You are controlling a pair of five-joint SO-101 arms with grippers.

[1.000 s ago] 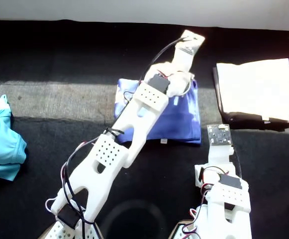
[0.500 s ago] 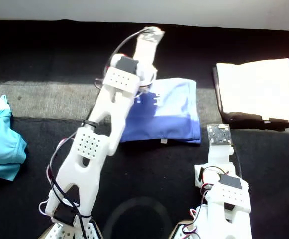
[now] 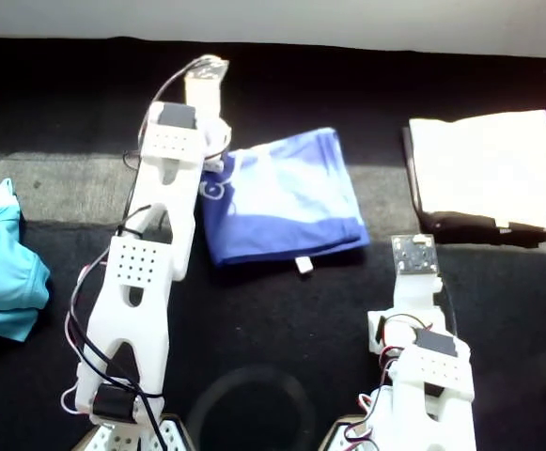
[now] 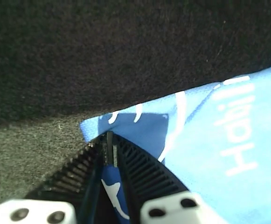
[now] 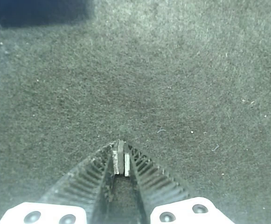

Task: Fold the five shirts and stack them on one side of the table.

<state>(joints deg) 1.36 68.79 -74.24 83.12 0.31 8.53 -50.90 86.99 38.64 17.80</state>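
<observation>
Left end effector point(image 4: 108, 141) clamped on one corner of the blue shirt point(image 3: 287, 193), which lies folded at mid-bench point(image 3: 56, 103); right end effector point(image 5: 121, 158) closed on nothing over bare bench; hazard: a single-corner grip can drag or skew the shirt and open the fold; the white stack point(image 3: 484, 160) lies well apart.
</observation>
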